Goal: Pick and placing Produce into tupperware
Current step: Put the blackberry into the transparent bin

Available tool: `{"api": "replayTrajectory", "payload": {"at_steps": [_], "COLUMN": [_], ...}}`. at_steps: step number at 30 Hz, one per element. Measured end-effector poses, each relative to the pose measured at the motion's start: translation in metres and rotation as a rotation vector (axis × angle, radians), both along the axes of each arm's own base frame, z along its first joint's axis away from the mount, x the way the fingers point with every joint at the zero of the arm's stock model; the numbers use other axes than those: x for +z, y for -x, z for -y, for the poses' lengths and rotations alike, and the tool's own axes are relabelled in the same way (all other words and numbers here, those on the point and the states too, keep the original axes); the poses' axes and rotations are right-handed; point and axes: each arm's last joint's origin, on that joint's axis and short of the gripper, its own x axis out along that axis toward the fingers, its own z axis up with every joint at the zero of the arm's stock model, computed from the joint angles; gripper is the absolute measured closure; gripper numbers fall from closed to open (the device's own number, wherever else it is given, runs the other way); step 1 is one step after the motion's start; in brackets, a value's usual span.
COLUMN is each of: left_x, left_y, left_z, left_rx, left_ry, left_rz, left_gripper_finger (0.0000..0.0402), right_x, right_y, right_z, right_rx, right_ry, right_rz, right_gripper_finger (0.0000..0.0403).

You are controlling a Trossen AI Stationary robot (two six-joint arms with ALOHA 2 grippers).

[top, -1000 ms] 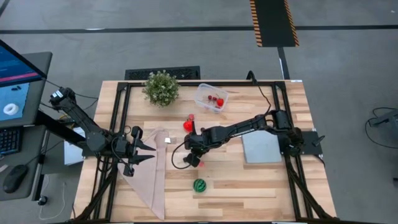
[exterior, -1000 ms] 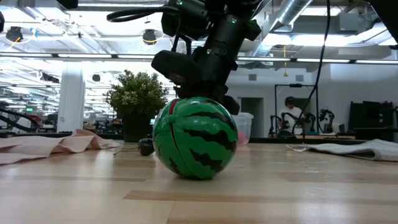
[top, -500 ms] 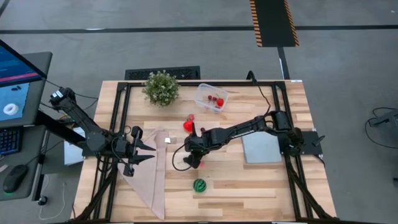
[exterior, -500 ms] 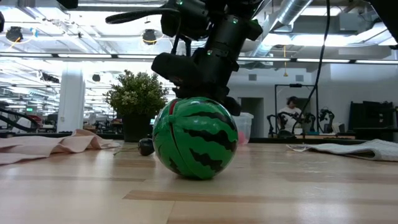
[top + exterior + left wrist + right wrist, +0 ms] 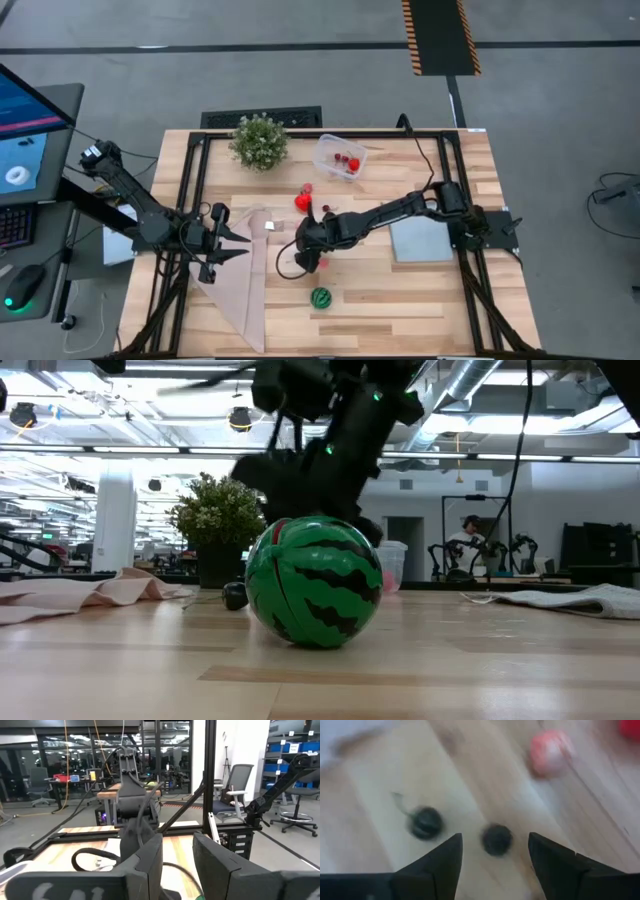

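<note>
Right gripper [image 5: 492, 851] opened, above dark fruit [image 5: 496, 839]

My high camera looks straight down; my low one sits level behind the watermelon ball [image 5: 313, 581], which both share.

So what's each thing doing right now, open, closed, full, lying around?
Right gripper: jaws open, hovering over two dark pieces, holding nothing.
Left gripper: parked over the pink cloth, empty, jaws slightly apart.
Tupperware: lidless, red fruits inside.
Striped green ball: loose on the table.
Dark pieces: loose on the table.
</note>
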Motion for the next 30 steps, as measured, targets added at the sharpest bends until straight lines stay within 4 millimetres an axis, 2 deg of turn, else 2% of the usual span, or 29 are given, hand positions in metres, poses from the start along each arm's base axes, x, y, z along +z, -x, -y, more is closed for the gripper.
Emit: {"api": "replayTrajectory", "payload": {"at_steps": [3, 6, 13, 24, 27, 30], "left_x": [-0.001, -0.002, -0.003, -0.004, -0.004, -0.004], "left_y": [-0.001, -0.002, -0.006, -0.007, -0.007, -0.007], "left_z": [0.001, 0.002, -0.001, -0.001, -0.001, -0.001], "left_rx": [0.001, 0.001, 0.028, 0.034, 0.033, 0.033], "left_ry": [-0.004, -0.009, -0.004, 0.006, 0.006, 0.005], "left_rz": [-0.004, -0.009, -0.015, -0.019, -0.019, -0.020], "left_gripper_finger": [0.0304, 0.0304, 0.0304, 0.0304, 0.0304, 0.0304], "right_x": [-0.002, -0.013, -0.011, -0.011, -0.011, -0.008], "right_y": [-0.002, -0.002, -0.003, -0.003, -0.004, -0.004], "right_z": [0.000, 0.000, -0.001, -0.001, -0.001, 0.001], "right_rx": [-0.012, -0.013, -0.023, -0.018, -0.010, -0.018], "right_ry": [-0.006, 0.009, -0.013, -0.010, -0.006, 0.000], "right_rz": [0.010, -0.022, -0.002, -0.004, 0.003, 0.008], "right_gripper_finger": [0.0160, 0.0165, 0.0186, 0.0312, 0.0310, 0.0289]}}
